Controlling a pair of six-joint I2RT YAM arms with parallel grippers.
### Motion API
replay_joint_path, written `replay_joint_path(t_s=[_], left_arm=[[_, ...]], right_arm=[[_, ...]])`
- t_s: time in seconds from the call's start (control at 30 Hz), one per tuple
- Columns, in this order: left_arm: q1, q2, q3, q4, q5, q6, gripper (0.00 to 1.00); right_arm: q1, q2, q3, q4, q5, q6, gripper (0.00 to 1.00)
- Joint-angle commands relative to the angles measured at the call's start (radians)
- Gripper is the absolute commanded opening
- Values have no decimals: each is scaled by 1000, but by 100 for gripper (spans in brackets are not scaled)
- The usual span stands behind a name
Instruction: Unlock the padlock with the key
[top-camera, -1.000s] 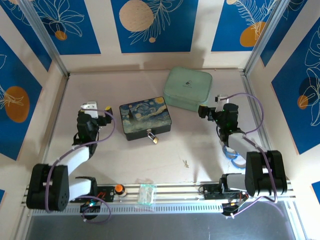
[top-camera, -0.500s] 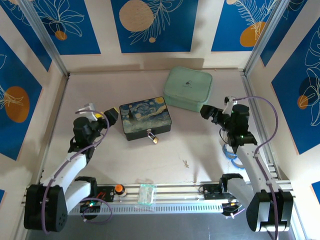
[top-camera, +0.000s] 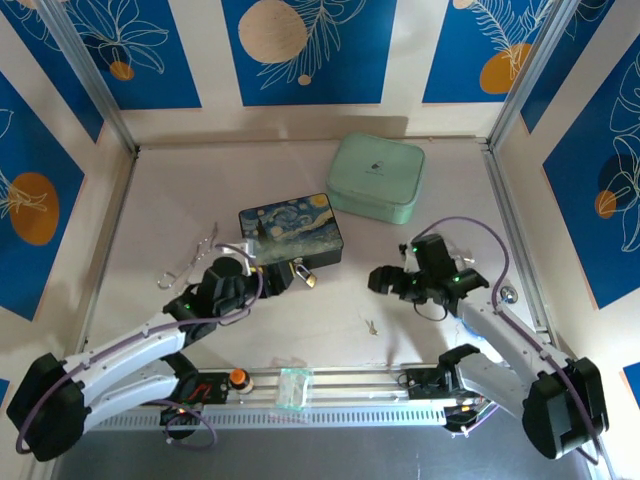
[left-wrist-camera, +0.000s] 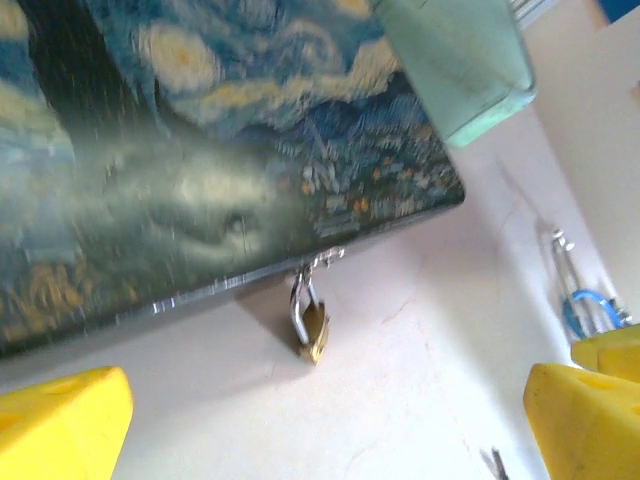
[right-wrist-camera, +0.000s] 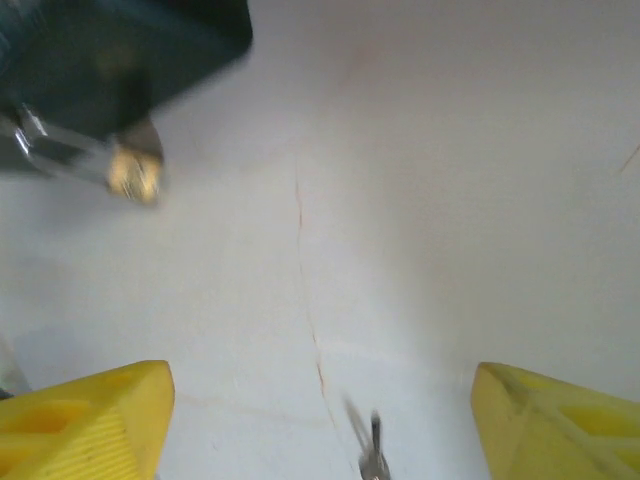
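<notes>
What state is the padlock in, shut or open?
Shut: the padlock hangs by its closed shackle from the box hasp; the key lies apart.

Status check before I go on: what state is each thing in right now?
Dark Starry-Night-patterned box: lid shut, padlocked.
Small brass padlock with silver shackle: shackle looks shut, hanging from that box's front.
Tiny pale metal key: lying loose, ungripped.
Mint-green box: lid shut.
Left gripper: open, empty.
Right gripper: open, empty.

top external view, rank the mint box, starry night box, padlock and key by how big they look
1. mint box and starry night box, too alike to split
2. padlock
3. key, thinner, though both are tiny
</notes>
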Motion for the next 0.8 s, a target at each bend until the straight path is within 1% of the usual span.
replay_joint_path(t_s=[0.0,0.1,0.13,0.23,0.33,0.4,0.5,0.57,0.77], left_arm=[[-123,28,38,-76,-210,-100,99],[-225,92,64,-60,-273,-113,100],[-245,112,73,-49,-275,-117,99],[-305,164,97,-17,-278,-140,100],[-359,190,120,-8,-320,-145,100],[-372,202,116,15,-323,-159,100],[-379,212,100,62,-317,-169,100],[-383,215,96,64,-327,-171,100],[-384,215,88,56,-344,-174,99]], right_arm=[[120,-2,-24,-102,141,80,71],[219,27,-27,-122,205,126,68],[247,41,-26,-125,226,137,68],[321,106,-8,-129,271,162,62],[384,178,13,-126,308,179,57],[412,225,29,-136,328,190,56],[459,277,45,-123,350,191,49],[481,299,53,-116,354,194,46],[503,340,56,-94,341,199,37]])
